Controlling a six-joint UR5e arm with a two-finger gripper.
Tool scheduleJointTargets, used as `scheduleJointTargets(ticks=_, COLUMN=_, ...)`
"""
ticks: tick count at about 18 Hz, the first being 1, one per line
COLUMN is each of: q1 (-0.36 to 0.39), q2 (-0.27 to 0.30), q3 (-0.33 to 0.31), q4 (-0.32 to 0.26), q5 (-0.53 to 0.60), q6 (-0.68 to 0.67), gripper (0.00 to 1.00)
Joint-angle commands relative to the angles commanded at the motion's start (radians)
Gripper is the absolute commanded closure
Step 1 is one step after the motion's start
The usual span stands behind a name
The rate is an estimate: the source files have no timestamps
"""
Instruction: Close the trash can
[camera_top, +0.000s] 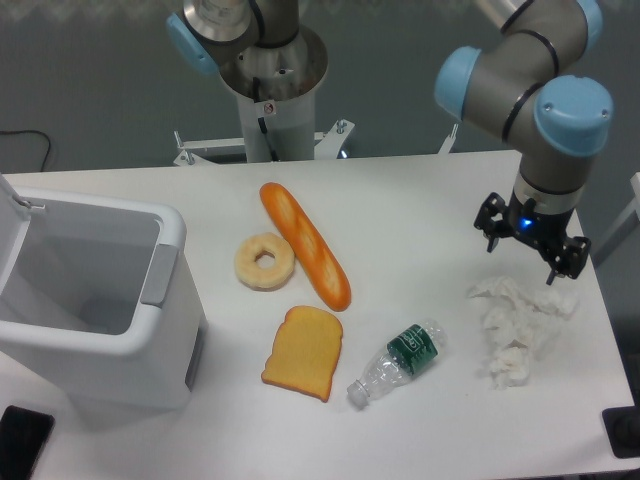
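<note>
White boxy trash can (120, 340) open, lid upright, grey latch tab.

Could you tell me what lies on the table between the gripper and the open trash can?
In the camera view, between the gripper and trash can lie a baguette, a bagel, toast and a plastic bottle.

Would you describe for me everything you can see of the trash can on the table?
The trash can is a large white boxy bin, plastic by its look, with rounded corners. It stands upright at the table's left edge and is open: the lid is swung up at its far left side, partly out of frame. The inside looks empty. A grey latch tab sits on the right rim. Nothing but the table touches it; the gripper is far off to the right.
</note>
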Motion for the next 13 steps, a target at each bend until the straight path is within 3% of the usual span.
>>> scheduleJointTargets(ticks=3, q1=-0.003, q2=0.011, q3=-0.008, q4=0.002, q5=-0.003, q6=0.002, gripper=0.0)
scheduleJointTargets(ticks=6, q1=-0.005, q2=0.057, q3=-0.037, q4=-0.005, q5=0.011, q6=-0.005, gripper=0.0)
scheduleJointTargets(ticks=11, q1=0.012, q2=0.262, q3=-0.169, q4=-0.003, q5=0.023, q6=-0.07, gripper=0.0)
scheduleJointTargets(ticks=13, q1=0.002, q2=0.339, q3=-0.199, q4=-0.031, q5=0.021, q6=-0.116, gripper=0.0)
